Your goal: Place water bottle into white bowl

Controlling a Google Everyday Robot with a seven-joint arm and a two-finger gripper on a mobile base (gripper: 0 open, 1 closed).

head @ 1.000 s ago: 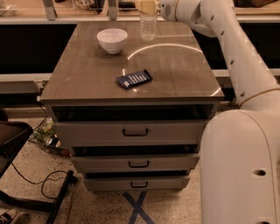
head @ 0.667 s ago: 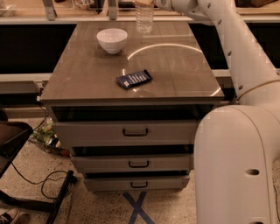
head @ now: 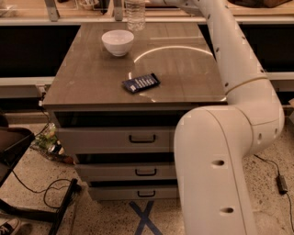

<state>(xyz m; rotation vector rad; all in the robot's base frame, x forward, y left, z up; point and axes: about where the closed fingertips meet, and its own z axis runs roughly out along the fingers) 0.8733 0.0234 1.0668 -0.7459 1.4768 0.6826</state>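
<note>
The water bottle is a clear ribbed plastic bottle hanging upright above the table's far edge, its cap cut off by the top of the camera view. My gripper is at the very top edge, shut on the bottle's upper part, and is mostly out of frame. The white bowl stands on the table's far left, just in front of and slightly left of the bottle. The bowl looks empty.
A dark blue packet lies near the middle of the grey table top. My white arm arches over the table's right side. Drawers are below. A black stand and cables are on the floor at the left.
My gripper has carried the water bottle up and to the left, from the far middle of the table to just behind the white bowl. The bowl and packet have not moved.
</note>
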